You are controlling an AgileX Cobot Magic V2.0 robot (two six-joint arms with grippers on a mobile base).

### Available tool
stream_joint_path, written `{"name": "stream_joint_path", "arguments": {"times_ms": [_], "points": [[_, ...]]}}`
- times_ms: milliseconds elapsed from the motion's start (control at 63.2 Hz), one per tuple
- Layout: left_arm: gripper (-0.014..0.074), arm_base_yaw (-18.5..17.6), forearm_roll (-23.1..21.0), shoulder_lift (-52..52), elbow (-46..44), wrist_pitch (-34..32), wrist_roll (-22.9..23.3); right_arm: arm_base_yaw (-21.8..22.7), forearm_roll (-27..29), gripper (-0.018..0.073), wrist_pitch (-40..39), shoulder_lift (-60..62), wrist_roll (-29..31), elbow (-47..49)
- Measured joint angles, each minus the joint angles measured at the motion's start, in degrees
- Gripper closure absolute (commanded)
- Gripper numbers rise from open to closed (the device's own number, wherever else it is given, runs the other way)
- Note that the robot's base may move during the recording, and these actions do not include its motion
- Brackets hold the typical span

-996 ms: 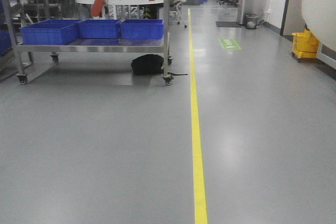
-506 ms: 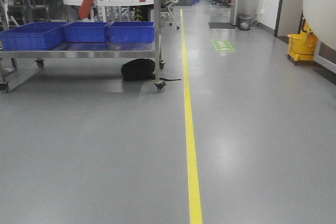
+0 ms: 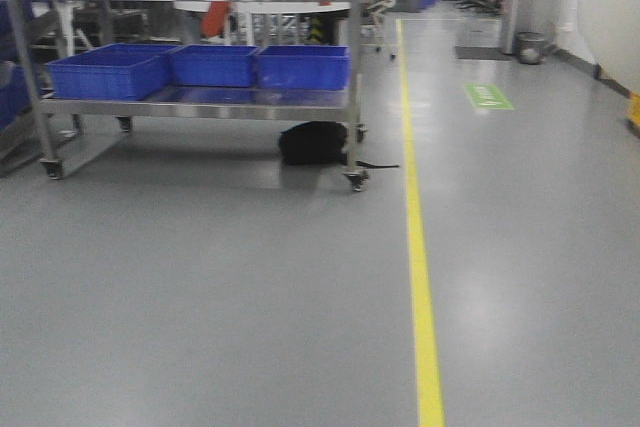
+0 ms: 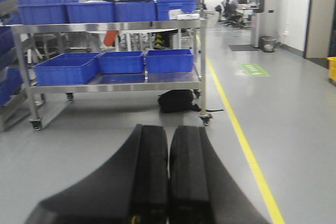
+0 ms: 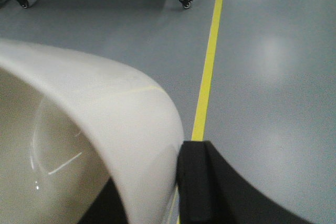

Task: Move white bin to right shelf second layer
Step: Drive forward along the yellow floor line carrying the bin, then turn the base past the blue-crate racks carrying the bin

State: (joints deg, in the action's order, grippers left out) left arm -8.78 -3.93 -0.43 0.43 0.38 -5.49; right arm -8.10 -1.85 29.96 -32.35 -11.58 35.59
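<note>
— While the left pincer [image 4: 169, 129] sits pressed together on nothing, what lies ahead of it?
— A steel cart [image 4: 105, 26] of blue crates [image 4: 169, 60]. The right pincer [image 5: 167, 182] clamps the white bin [image 5: 105, 108] by its rim, yellow floor line [image 5: 210, 61] beyond.

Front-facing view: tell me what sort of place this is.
Likely a factory or warehouse floor: a wheeled steel rack carries blue crates, a yellow line runs along the grey floor, and people sit at desks far back.
</note>
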Motion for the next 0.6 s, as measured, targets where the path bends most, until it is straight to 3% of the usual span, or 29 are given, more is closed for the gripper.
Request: {"name": "stream_joint_path", "arguments": {"times_ms": [601], "points": [[0.0512, 0.00, 0.00, 0.00, 0.00, 0.00, 0.00, 0.00, 0.00, 0.0503, 0.00, 0.00, 0.00, 0.00]]}}
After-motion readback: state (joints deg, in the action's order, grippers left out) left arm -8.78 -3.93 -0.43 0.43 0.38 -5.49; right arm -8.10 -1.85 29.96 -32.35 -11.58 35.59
